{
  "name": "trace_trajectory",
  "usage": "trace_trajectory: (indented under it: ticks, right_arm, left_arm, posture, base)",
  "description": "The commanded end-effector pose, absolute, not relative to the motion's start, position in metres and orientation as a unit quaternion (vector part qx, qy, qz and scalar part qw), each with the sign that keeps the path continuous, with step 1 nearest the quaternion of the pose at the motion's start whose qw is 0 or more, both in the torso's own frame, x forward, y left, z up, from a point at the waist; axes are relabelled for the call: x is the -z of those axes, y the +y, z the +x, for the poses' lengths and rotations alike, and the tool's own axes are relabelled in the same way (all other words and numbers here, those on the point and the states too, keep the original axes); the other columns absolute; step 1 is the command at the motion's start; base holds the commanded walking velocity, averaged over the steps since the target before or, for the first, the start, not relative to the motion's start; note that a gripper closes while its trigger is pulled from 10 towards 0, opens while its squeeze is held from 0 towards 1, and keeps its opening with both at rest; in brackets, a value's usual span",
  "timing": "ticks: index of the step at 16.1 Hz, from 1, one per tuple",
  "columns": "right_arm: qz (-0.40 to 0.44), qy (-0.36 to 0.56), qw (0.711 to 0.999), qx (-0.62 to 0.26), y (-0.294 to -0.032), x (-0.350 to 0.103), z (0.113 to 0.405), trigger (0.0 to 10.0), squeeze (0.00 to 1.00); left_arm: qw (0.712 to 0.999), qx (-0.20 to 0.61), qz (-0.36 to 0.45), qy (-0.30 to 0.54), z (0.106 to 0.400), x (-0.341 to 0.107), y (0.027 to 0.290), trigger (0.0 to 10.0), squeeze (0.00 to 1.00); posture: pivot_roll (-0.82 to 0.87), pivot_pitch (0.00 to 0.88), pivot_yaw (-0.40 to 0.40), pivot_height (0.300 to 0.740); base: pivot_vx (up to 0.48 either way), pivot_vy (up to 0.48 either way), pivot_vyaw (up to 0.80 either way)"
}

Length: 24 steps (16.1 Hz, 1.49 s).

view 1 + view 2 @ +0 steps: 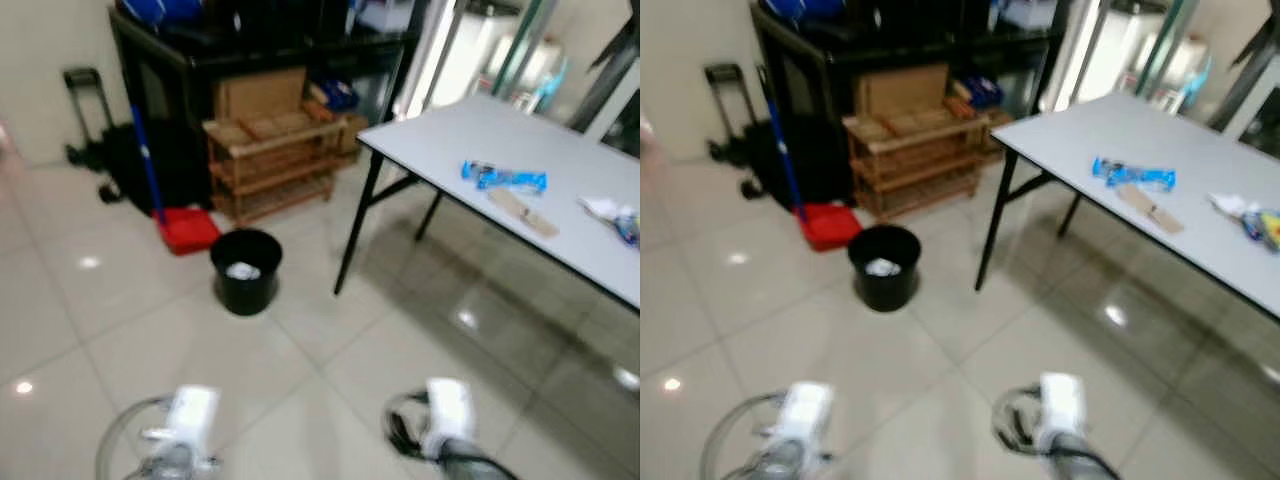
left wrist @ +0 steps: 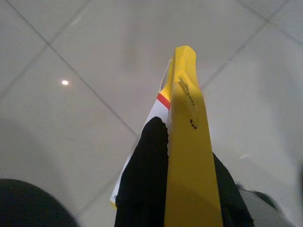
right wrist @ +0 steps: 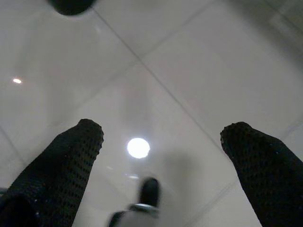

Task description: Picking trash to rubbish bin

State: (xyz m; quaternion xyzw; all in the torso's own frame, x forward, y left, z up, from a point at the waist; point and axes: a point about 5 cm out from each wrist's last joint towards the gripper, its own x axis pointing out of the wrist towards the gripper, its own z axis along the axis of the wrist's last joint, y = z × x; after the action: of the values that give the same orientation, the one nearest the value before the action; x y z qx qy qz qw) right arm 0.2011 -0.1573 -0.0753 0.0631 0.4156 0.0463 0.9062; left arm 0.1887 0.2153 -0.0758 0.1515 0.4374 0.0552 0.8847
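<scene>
The left gripper (image 2: 184, 142) is clamped on a yellow wrapper (image 2: 189, 156) (its fingers pressed against the flat sides), the right gripper (image 3: 161, 137) spread wide, and the black bin (image 1: 246, 270) stands left of centre.

A glossy pale tiled floor (image 1: 150, 360) carries a black round bin (image 1: 246, 270) with something white inside, a red dustpan (image 1: 188, 229) just beside it, a low wooden rack (image 1: 270, 165), a dark cabinet (image 1: 170, 80) and a black trolley (image 1: 90, 115) by the wall. A white table (image 1: 470, 140) on black legs stands to the right; on it lie a blue wrapper (image 1: 504, 178), a tan strip (image 1: 522, 211) touching it, and more wrappers (image 1: 612, 215) (blurred) near the edge.
</scene>
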Motion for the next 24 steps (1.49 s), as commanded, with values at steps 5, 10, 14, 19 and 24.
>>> trace_trajectory:
  ticks: [5,10,14,19,24]
  right_arm:
    - [0.050,0.416,0.908,-0.025,-0.1768,0.0749,0.1991,10.0,0.00]
    - [0.051,0.416,0.908,-0.026,-0.1759,0.0750,0.1991,10.0,0.00]
    - [0.054,0.415,0.908,-0.024,-0.1752,0.0746,0.2000,10.0,0.00]
    - [0.054,0.415,0.908,-0.028,-0.1739,0.0749,0.1997,10.0,0.00]
    - [0.049,0.414,0.908,-0.036,-0.1726,0.0748,0.1996,10.0,0.00]
  left_arm:
    - [0.891,-0.042,0.139,0.430,0.1955,0.0752,0.1988,10.0,0.00]
    - [0.890,-0.043,0.139,0.432,0.1948,0.0756,0.1995,10.0,0.00]
    - [0.890,-0.043,0.140,0.431,0.1957,0.0750,0.2002,10.0,0.00]
    - [0.889,-0.046,0.138,0.433,0.1939,0.0760,0.1998,10.0,0.00]
    - [0.890,-0.047,0.137,0.432,0.1939,0.0759,0.2000,10.0,0.00]
  posture:
    - [-0.05,0.013,-0.121,0.740]
    - [-0.05,0.013,-0.120,0.740]
    - [-0.04,0.012,-0.118,0.740]
    - [-0.03,0.000,-0.123,0.740]
    - [-0.03,0.006,-0.124,0.740]
  base:
    - [0.388,0.000,0.00]
    - [0.386,0.000,0.00]
    - [0.386,0.000,0.00]
    - [0.385,0.000,0.00]
    - [0.386,0.000,0.00]
